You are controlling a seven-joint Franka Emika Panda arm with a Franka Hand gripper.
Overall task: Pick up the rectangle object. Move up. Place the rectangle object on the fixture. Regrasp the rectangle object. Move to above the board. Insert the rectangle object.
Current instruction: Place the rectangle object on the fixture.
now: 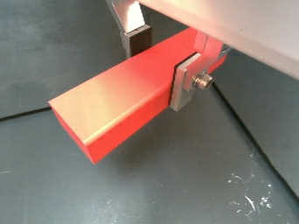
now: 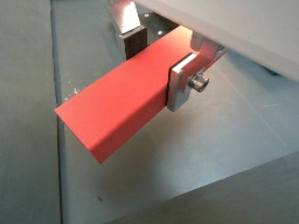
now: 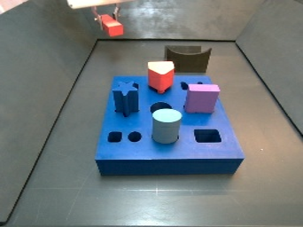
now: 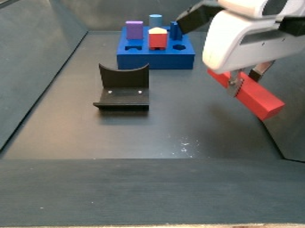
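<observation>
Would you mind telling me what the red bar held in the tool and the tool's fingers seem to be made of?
The rectangle object, clamped in the tool above the floor, looks like smooth painted or plastic material: uniform red-orange with a soft sheen and crisp edges. The fingers look like bare metal: flat silver plates with a screw head.

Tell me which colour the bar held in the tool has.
Red-orange; the rectangle object shows best in a wrist view, clamped in the tool.

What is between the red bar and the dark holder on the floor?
Nothing: in a side view, only bare dark floor lies between the fixture and the bar, which the gripper holds up in the air.
</observation>
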